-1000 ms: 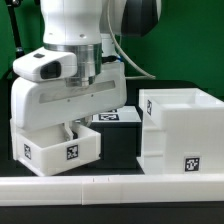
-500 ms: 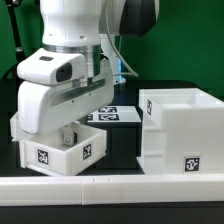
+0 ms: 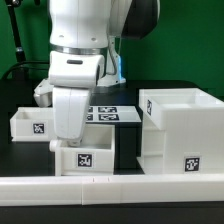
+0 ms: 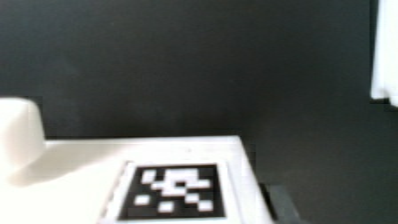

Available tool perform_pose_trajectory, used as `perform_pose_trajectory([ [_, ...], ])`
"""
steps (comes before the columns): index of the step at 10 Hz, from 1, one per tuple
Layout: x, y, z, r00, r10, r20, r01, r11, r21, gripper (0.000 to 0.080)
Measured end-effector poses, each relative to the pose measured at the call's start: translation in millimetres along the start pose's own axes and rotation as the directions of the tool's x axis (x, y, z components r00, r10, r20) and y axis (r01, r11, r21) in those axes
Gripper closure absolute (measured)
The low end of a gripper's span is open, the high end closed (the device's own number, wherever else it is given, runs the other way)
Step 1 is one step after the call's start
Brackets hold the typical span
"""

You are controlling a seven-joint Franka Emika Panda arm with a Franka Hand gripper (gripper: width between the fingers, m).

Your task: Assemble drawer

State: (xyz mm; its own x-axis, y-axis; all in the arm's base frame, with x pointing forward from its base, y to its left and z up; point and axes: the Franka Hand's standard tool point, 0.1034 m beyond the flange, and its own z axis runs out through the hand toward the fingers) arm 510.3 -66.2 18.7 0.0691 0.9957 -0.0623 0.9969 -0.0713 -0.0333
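Tool [image 3: 70, 142] grip on front tray [image 3: 90, 158] unclear, rear tray [image 3: 27, 124] partly hidden

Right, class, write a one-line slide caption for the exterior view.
Gripper above a small tagged tray, beside the tall box shell.

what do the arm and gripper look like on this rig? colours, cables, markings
arm: glossy white rounded shells, black joint section up top, grey ring above the wrist. gripper: plain white blocky housing. Bluish cable or light beside the wrist; too small to tell. No markings visible.
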Motion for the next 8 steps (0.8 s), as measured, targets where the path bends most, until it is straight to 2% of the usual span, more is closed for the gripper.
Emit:
perform_pose_trajectory([
  [2, -3.3, -0.4, 0.4, 0.996, -0.086, 0.012, 0.086, 0.996, 0.002, 0.0756],
  [5, 9.4, 4.1, 0.9, 0.995, -0.100, 0.004, 0.100, 0.995, -0.006, 0.0756],
  [6, 11.4, 6.5, 2.2, 0.995, -0.099, 0.002, 0.099, 0.995, 0.023, 0.0756],
  [8, 10.8, 8.4, 3.4, 0.996, -0.088, 0.003, 0.088, 0.996, 0.021, 0.0756],
])
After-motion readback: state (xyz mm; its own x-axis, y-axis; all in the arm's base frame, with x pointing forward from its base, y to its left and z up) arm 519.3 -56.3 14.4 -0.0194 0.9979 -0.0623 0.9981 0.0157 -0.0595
